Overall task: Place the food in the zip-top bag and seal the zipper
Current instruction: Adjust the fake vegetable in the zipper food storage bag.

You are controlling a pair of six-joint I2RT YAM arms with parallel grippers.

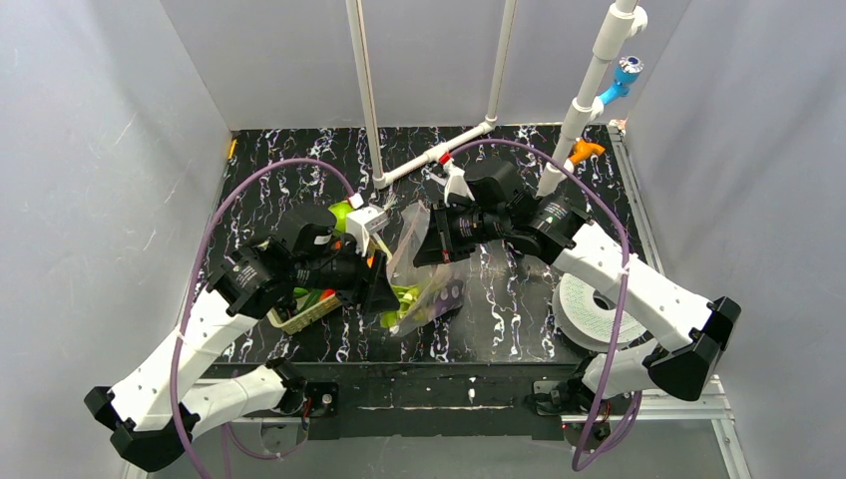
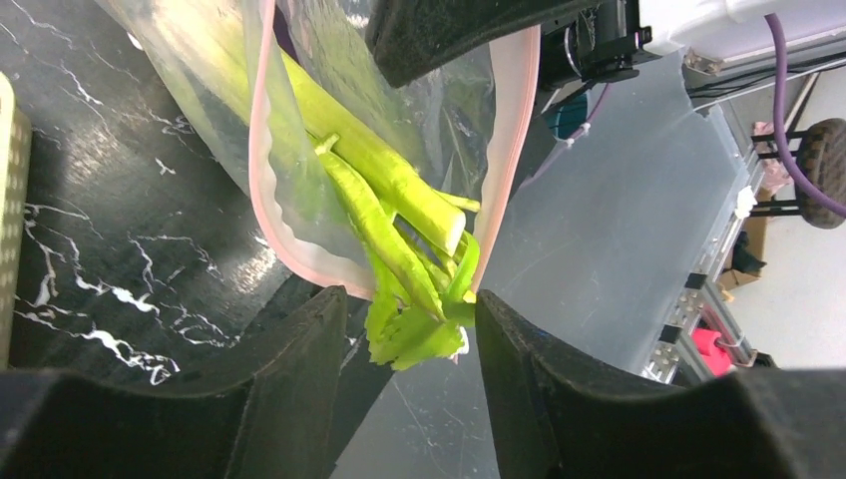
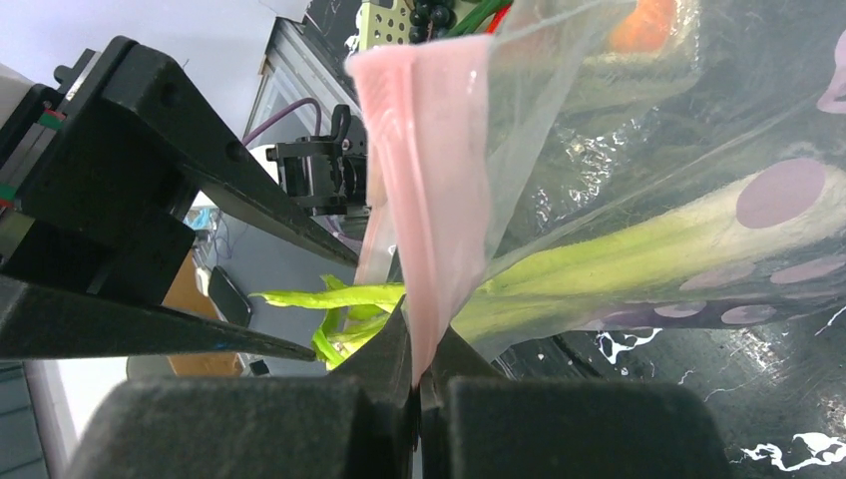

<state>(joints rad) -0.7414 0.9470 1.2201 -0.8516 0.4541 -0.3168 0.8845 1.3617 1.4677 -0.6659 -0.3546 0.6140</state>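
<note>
The clear zip-top bag point(image 1: 439, 284) with purple dots hangs mid-table between both grippers. My right gripper point(image 3: 419, 344) is shut on its pink zipper strip point(image 3: 429, 150) and holds the mouth up; it also shows in the top view point(image 1: 419, 244). A white-green leek point(image 2: 389, 180) lies inside the bag, its green leaves poking out of the mouth. My left gripper point(image 2: 409, 299) is open at the mouth, with the leaf tips between its fingers, touching only the right one. The zipper point(image 2: 261, 180) is open and curves round the leek.
A woven tan basket point(image 1: 299, 317) with grapes point(image 3: 434, 12) and other pieces sits under the left arm. A green apple point(image 1: 341, 213) lies behind the left wrist. A white roll point(image 1: 589, 309) lies at the right. White pipes point(image 1: 439, 152) stand at the back.
</note>
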